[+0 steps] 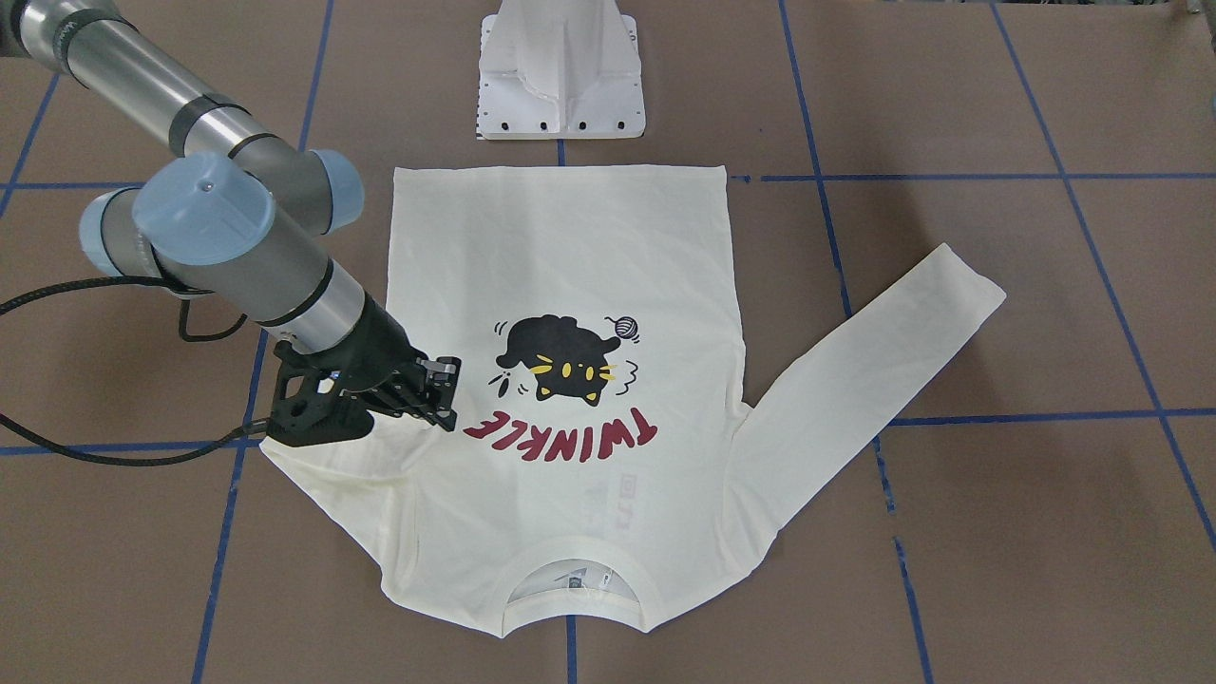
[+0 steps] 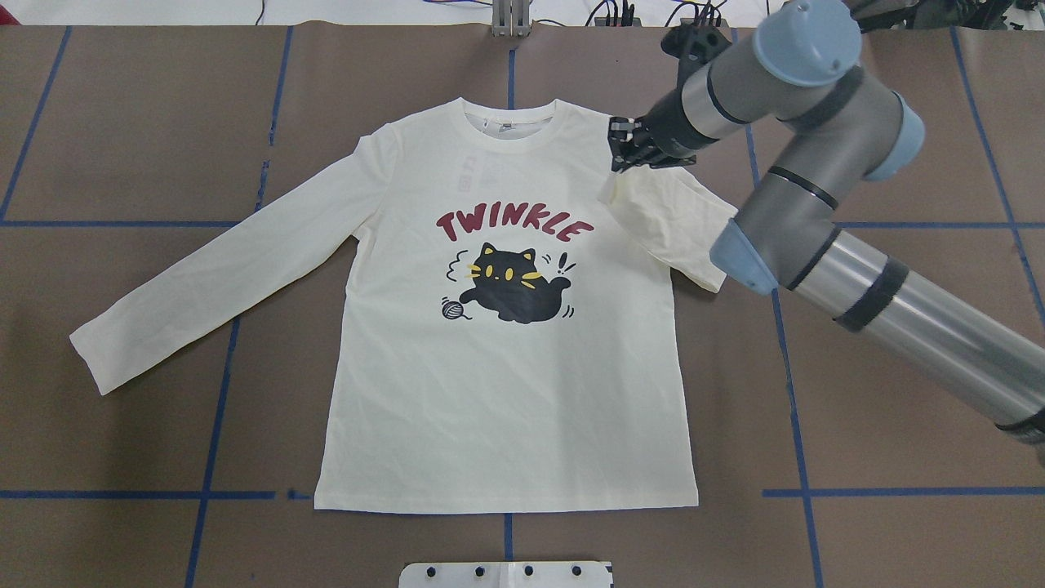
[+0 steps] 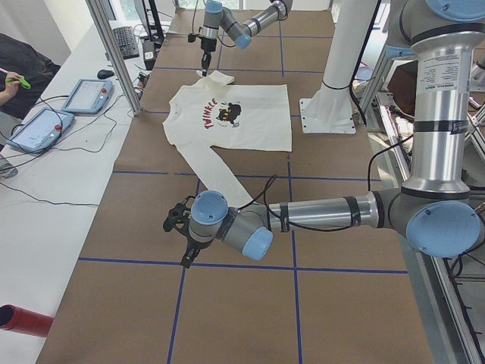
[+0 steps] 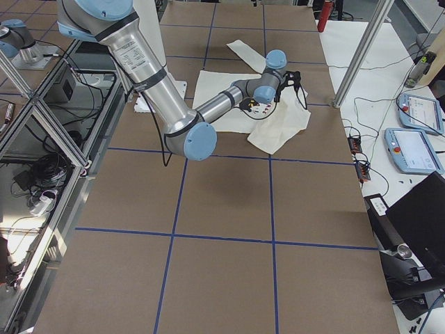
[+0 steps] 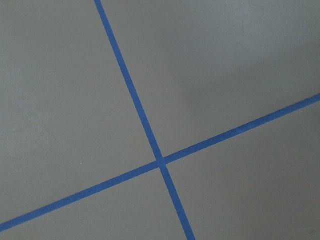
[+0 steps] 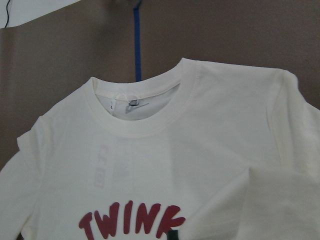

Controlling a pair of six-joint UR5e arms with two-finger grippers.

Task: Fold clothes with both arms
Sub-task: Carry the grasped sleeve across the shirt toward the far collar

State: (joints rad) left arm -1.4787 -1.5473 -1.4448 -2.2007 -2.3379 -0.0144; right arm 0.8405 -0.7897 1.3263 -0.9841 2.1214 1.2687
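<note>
At the right shoulder of the cream T-shirt [image 2: 506, 408], which is lying flat and print-up on the desk [image 2: 122, 122], the right end effector [image 2: 618, 147] is apparently clenching the doubled-back sleeve [image 2: 665, 224], with the chest lying to its left.

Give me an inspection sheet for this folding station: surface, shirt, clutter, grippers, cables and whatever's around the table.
Surface: brown table with a blue tape grid; white pedestal base at the robot's edge.
Job's things: T-shirt lies flat, print up; spread sleeve on the robot's left, folded sleeve turned in on its right.
Clutter: nothing seen.
Grippers: right gripper at the shirt's shoulder by the folded sleeve; left gripper over bare table beyond the spread sleeve; right closed, most likely on cloth, left open or shut unclear.
Cables: black cable loops off the right arm.
Surroundings: side bench with teach pendants, keyboard, a person's hand.
</note>
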